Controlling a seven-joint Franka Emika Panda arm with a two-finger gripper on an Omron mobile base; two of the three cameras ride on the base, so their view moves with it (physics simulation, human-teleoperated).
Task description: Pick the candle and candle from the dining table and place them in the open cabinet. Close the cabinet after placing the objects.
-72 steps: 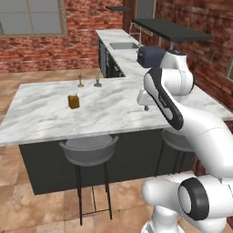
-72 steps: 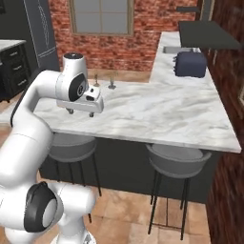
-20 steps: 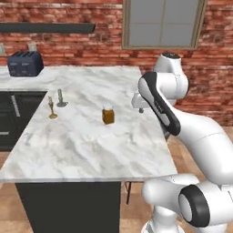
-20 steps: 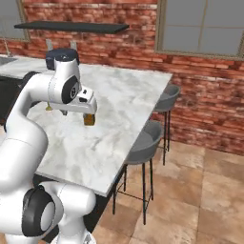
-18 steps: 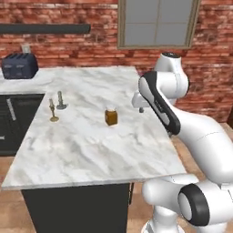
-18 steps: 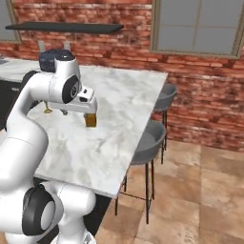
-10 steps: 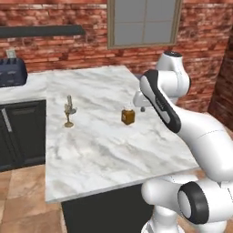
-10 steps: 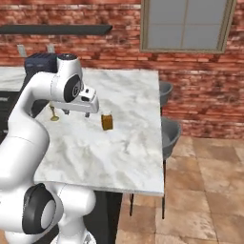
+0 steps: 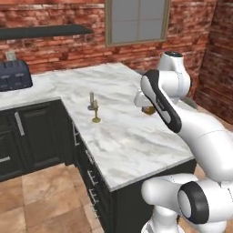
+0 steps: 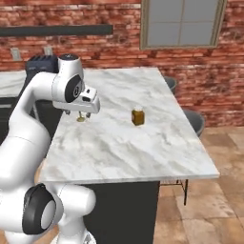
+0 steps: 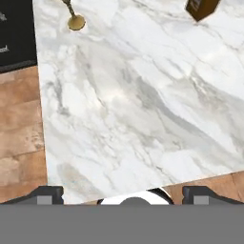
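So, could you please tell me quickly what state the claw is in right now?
Claw: open and holding nothing, poised above the dining table.

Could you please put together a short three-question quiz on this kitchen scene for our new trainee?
1. True or false: the gripper is shut on a candle.
2. Which object stands on the dining table besides the two candles? A) amber carton B) red mug C) glass bowl
3. What colour is the base of the candle holder in the hand view?

Key: 1. False: the jaws stand open and hold nothing. 2. A, the amber carton. 3. Brass-gold.
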